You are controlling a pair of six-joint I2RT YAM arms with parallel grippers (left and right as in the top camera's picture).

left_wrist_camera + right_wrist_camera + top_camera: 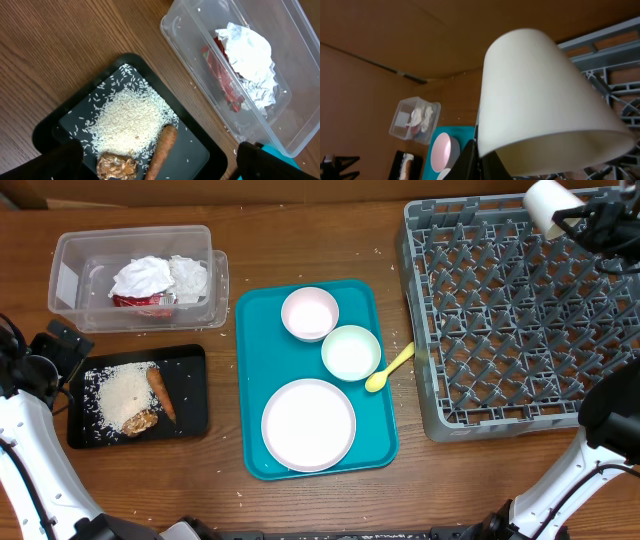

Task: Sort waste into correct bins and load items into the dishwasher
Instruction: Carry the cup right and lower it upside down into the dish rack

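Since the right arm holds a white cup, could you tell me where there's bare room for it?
The grey pegged plastic dish rack by the white cup is empty throughout. Bare wood lies between the clear plastic tub and the rack, above the teal rectangular tray. That tray is crowded with dishes; the yellow spoon sticks into its gap to the rack.
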